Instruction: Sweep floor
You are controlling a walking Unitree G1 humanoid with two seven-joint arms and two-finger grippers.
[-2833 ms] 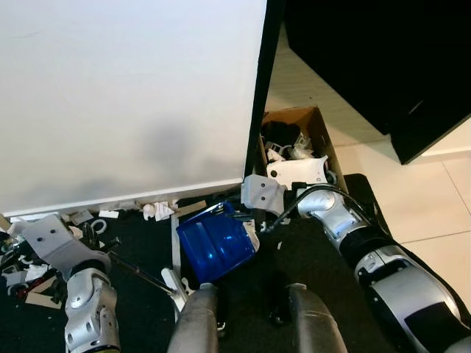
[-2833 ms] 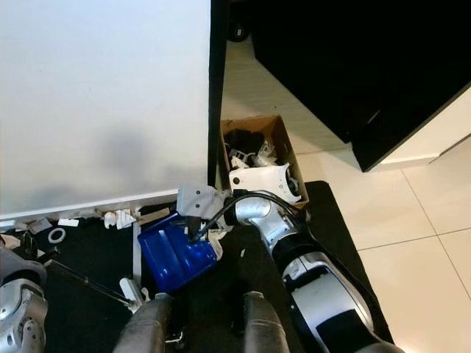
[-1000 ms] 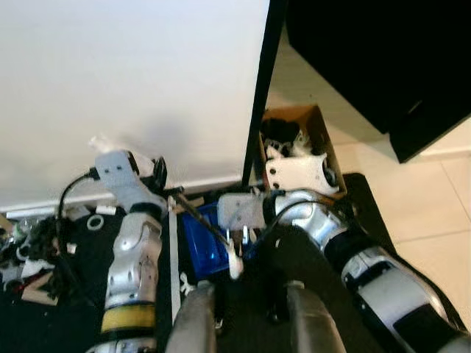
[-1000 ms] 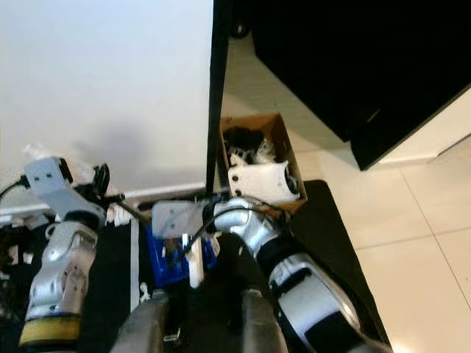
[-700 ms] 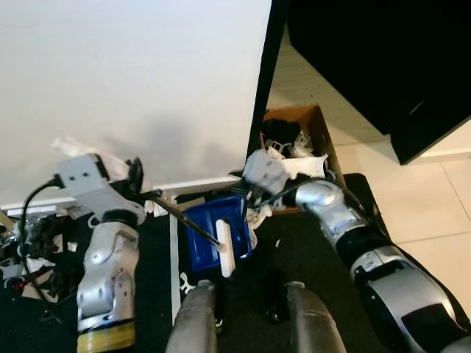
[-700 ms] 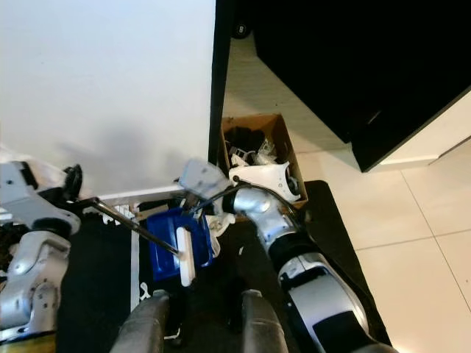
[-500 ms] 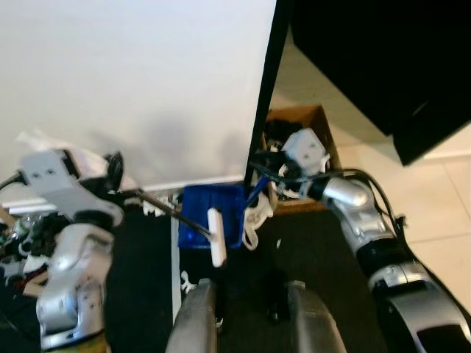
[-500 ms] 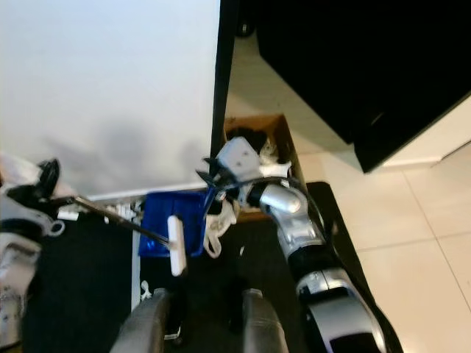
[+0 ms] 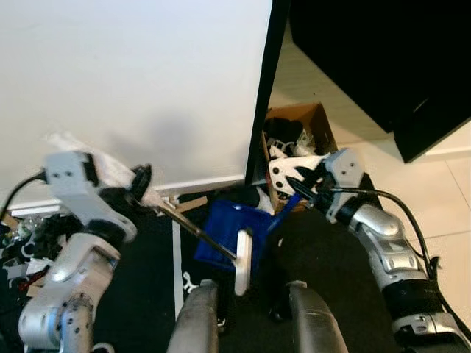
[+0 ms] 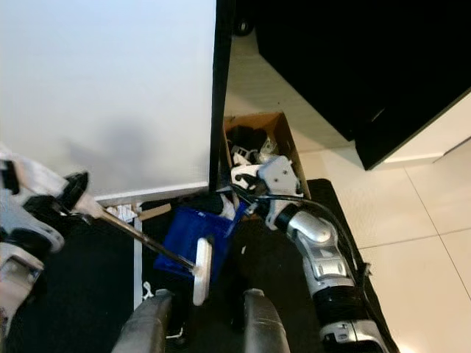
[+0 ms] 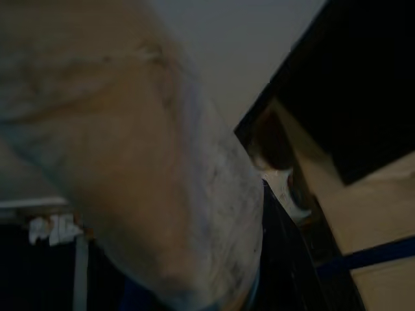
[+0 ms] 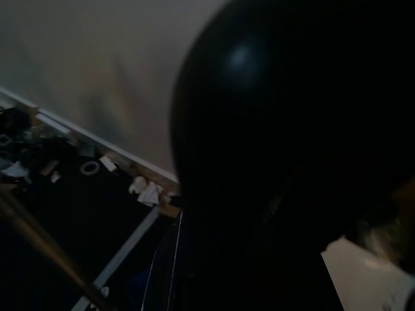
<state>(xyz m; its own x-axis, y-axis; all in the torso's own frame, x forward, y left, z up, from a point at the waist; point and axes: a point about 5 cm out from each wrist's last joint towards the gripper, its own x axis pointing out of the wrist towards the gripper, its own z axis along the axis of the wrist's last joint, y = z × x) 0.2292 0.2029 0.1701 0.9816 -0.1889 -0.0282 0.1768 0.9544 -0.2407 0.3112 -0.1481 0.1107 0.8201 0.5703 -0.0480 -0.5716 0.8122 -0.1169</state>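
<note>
Sweeping is looking part done, as the right gripper [image 9: 298, 193] is pinching shut on the blue dustpan [image 9: 229, 232] by the cardboard box [image 9: 318, 120] while the left gripper [image 9: 140, 190] is clamping the brush [image 9: 242, 260], with scraps [image 9: 44, 243] lying left.

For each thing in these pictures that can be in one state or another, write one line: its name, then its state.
Blue dustpan: lifted and tilted, held by its handle.
Right gripper: shut on the dustpan's handle.
Brush: white head at the dustpan's near edge, its rod slanting up to the left arm.
Left gripper: holding the brush's rod.
Cardboard box: open, holding white and black scraps.
Scraps: loose on the black mat by the wall.
</note>
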